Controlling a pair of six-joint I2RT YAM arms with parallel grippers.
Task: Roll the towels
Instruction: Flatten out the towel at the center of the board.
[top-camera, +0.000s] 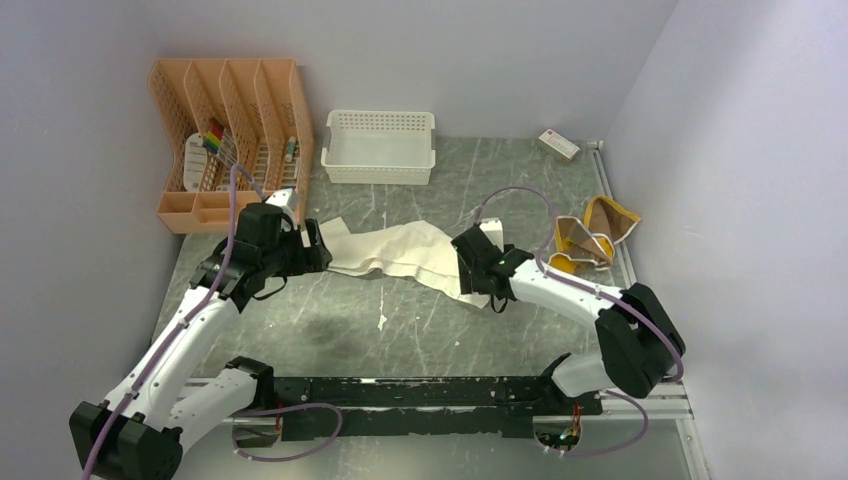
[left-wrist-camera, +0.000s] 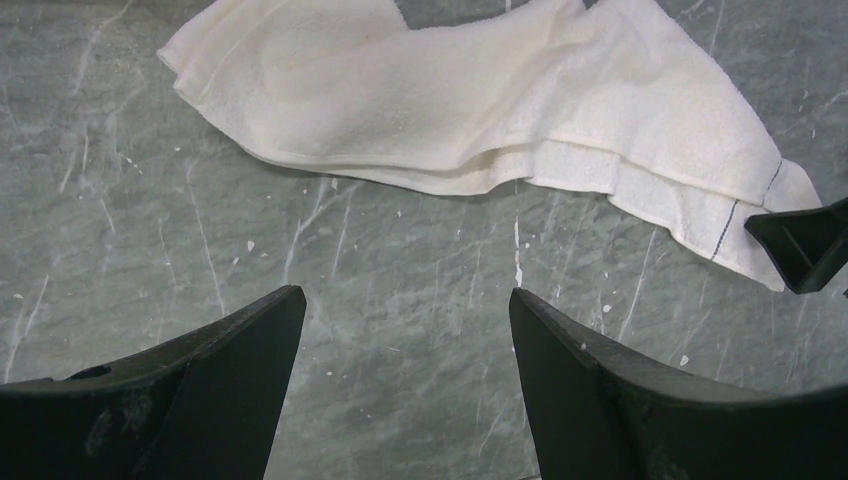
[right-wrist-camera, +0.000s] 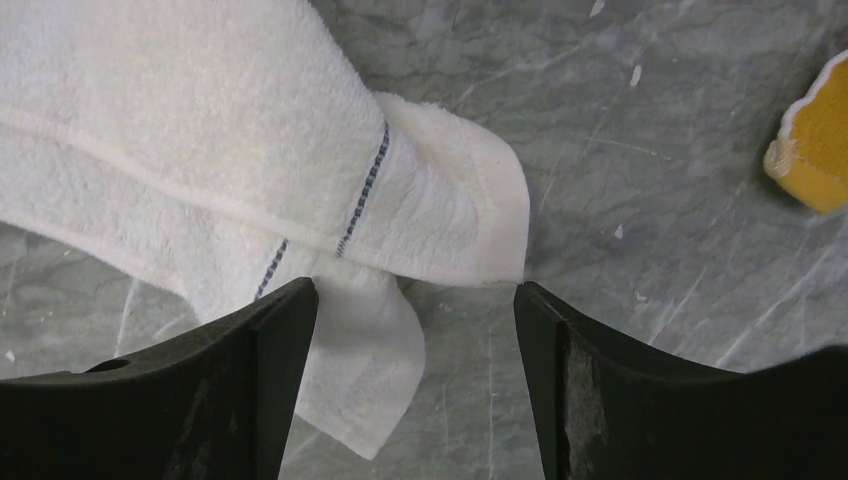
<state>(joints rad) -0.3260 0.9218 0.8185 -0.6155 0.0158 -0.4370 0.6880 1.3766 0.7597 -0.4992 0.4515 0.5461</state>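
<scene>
My left tool (left-wrist-camera: 405, 298) is spread wide and holds nothing; only bare table (left-wrist-camera: 400, 400) shows between its fingers. The white towel (left-wrist-camera: 480, 110) lies rumpled and partly folded over itself ahead of those fingertips, near them but not touching. From above, the towel stretches across the middle of the table between my two tools. My left tool is at its left end and my right at its right end.

My right tool (right-wrist-camera: 415, 290) is also spread wide and grips nothing. The towel's end with the thin dark stripe (right-wrist-camera: 365, 190) lies just in front of its fingertips, and a folded corner reaches into the gap between them. A lower flap runs down alongside the finger on the left of the right wrist view. I cannot tell whether the cloth touches that finger.

The mustard-yellow towel (top-camera: 592, 238) lies bunched to the right of my right tool, by the table's right edge and apart from the white towel. A white lattice basket (top-camera: 378, 145) sits at the far side of the table, and an orange rack (top-camera: 225, 140) sits in the far left corner.
</scene>
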